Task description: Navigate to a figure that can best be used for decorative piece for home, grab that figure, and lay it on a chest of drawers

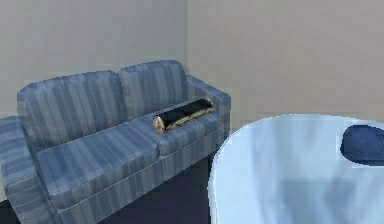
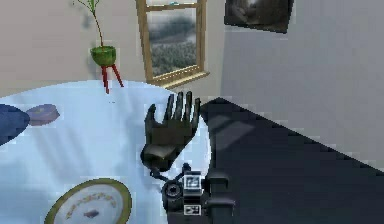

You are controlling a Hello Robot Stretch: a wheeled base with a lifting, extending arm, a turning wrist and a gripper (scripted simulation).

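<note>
**Standing at the round table [image 2: 90,150] with the hand figure [image 2: 172,128] just by the gripper [image 2: 168,178]**

Looking ahead, you have a blue striped sofa [image 1: 95,140] against the far wall. It has two back cushions and thick rounded armrests. The pale blue round table's rim [image 1: 270,170] curves in at the near right of that view, and the floor between the two is dark.

To the arm's side, the same table takes up the near left, with dark floor [image 2: 290,160] beyond it on the right. A wood-framed window [image 2: 175,40] sits in the far wall. A dark picture [image 2: 258,12] hangs high on the wall to the right of it.

A potted plant [image 2: 103,52] stands past the table's far edge, to the left of the window. It is a thin stem in a green pot on red legs.

The task's thing, the hand figure, is a dark sculpture of an upright open hand with its fingers pointing up. It stands at the table's right edge, with its base just above the gripper in the picture. You cannot tell whether the gripper touches it or holds anything. Nor do the pictures show how the gripper's fingers are set.

A plate [image 2: 90,205] with an olive-yellow rim lies on the near part of the table, left of the gripper. A dark cylinder [image 1: 186,115] with a pale end lies on the sofa's right seat, against the armrest. A dark blue rounded thing [image 1: 362,143] sits on the table at the forward view's right edge. A small flat purplish piece [image 2: 42,115] lies on the table's far left in the arm side view.
</note>
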